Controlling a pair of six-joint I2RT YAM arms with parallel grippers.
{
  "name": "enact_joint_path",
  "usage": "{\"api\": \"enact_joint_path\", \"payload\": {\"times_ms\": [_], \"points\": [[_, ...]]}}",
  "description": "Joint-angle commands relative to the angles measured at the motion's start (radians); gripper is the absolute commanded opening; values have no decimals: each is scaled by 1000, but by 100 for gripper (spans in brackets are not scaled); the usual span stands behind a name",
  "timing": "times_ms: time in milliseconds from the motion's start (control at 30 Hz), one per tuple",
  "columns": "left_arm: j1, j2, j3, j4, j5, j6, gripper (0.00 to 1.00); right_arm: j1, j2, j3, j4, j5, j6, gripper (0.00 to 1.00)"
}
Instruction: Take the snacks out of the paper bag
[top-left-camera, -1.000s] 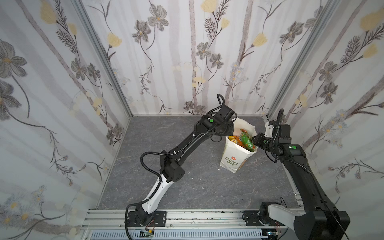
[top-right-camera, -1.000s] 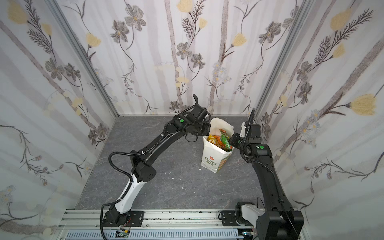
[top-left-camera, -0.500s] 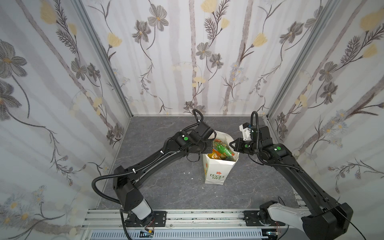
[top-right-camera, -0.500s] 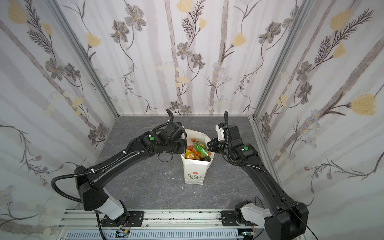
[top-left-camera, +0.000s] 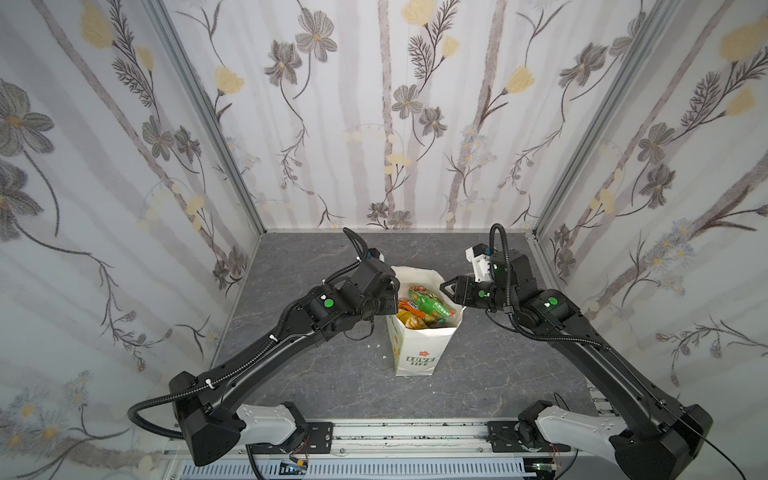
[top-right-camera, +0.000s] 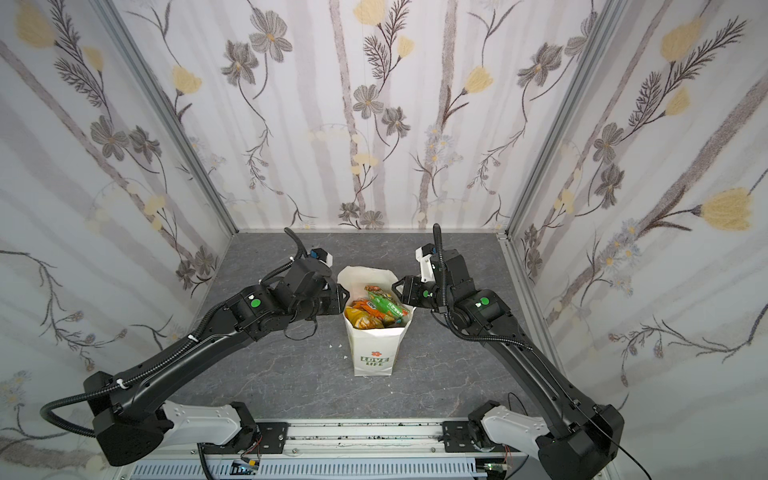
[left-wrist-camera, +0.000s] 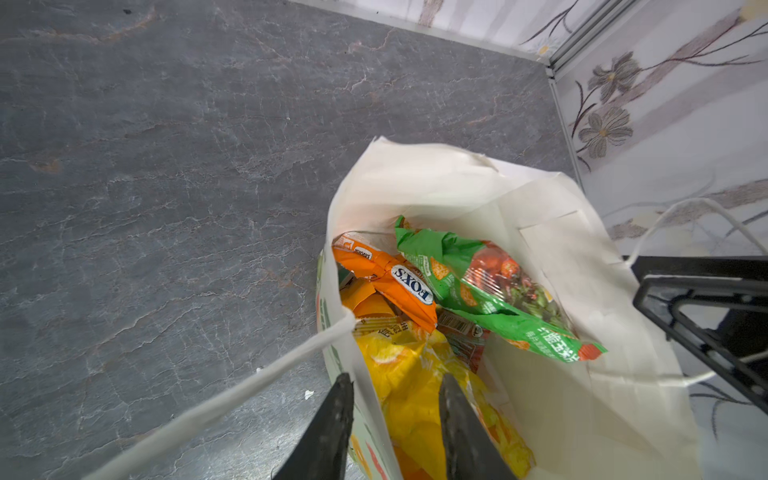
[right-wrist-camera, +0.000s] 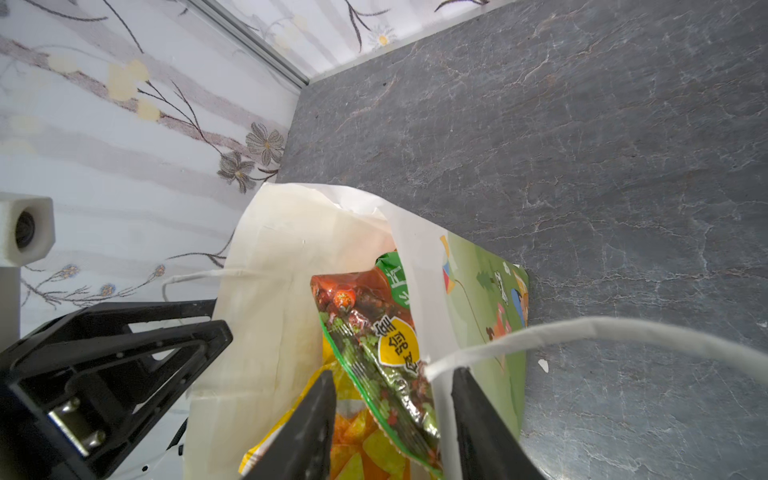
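The left pincer (left-wrist-camera: 395, 378) stands partly open, and its two black fingers (left-wrist-camera: 338, 419) sit astride the rim of the paper bag (left-wrist-camera: 457, 183). One finger is outside the wall. The other is inside, just above a yellow packet (left-wrist-camera: 419, 353). The gap is wider than the paper, so this pincer holds nothing; whether a finger touches the wall, I cannot tell. A white cord handle (left-wrist-camera: 249, 386) runs past the outer finger. The right pincer (right-wrist-camera: 395, 372) is at the opposite rim and is also partly open. Between its fingers (right-wrist-camera: 473, 415) are the bag's wall, the root of the second cord handle (right-wrist-camera: 582, 328) and the edge of a green packet (right-wrist-camera: 374, 332), but nothing is clamped there. In both top views the left pincer (top-left-camera: 395, 291) (top-right-camera: 341, 297) is at the left rim of the bag (top-left-camera: 415, 349) (top-right-camera: 374, 345) and the right pincer (top-left-camera: 444, 287) (top-right-camera: 395, 287) at its right rim. The bag stands upright with an open mouth, near the middle of the grey surface (top-left-camera: 332, 374). All the snacks (top-left-camera: 424, 309) that show are inside it and lie below the rim. The green packet lies on top, an orange packet (left-wrist-camera: 386, 278) is beside it, and the yellow one is lower, on the left pincer's side.
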Motion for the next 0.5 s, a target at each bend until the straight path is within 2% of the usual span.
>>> {"api": "enact_joint_path", "payload": {"times_ms": [0,133,233,300,400,467], "points": [[1,-51,2,46,-26,20,40,0,-32,39,-8,94,-3,56],[1,-139,-6,97,31,101,52,3,-107,92,-29,180,-21,61],[1,-210,-16,130,65,169,57,8,-167,97,35,155,-45,66],[2,-238,-13,118,45,189,58,9,-183,94,74,125,-66,68],[9,-211,27,28,3,133,58,9,-163,84,54,152,-82,60],[9,-152,56,-17,77,86,59,6,-128,79,11,190,-81,57]]}}
